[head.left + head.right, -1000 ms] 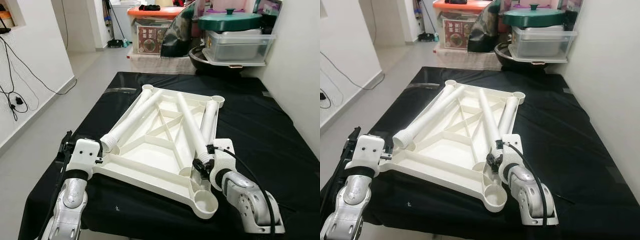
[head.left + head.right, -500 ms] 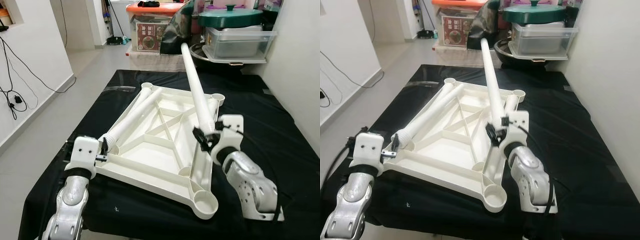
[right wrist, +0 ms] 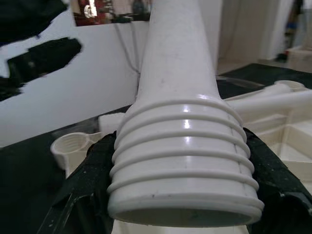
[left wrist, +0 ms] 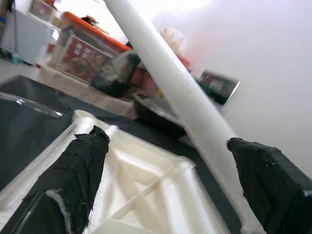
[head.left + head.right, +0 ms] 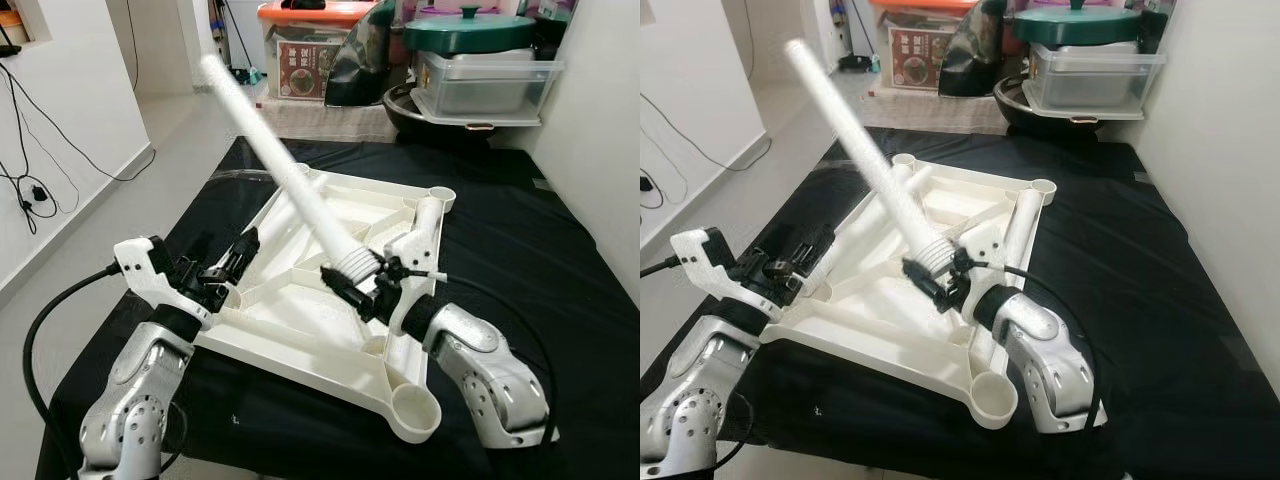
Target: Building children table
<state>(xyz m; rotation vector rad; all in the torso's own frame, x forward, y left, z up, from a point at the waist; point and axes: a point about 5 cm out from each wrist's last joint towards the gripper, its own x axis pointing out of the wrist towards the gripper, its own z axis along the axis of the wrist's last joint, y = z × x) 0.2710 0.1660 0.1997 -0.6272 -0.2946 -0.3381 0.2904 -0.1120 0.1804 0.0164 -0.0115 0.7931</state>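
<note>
Leg (image 5: 285,165) clamped in right gripper (image 5: 352,287), threaded end apparently downward.

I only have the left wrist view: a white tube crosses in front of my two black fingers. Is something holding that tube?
Observer: Yes. The right claw is shut on the table leg at its threaded end, and the leg slants up over the tabletop.
Operator: Where is my left claw relative to the tabletop?
Observer: The left claw hangs open over the near left edge of the upturned tabletop.
Operator: Any more legs?
Observer: One second leg lies along the tabletop's right side.
Operator: Free socket nearby?
Observer: The near right corner socket looks empty.
</note>
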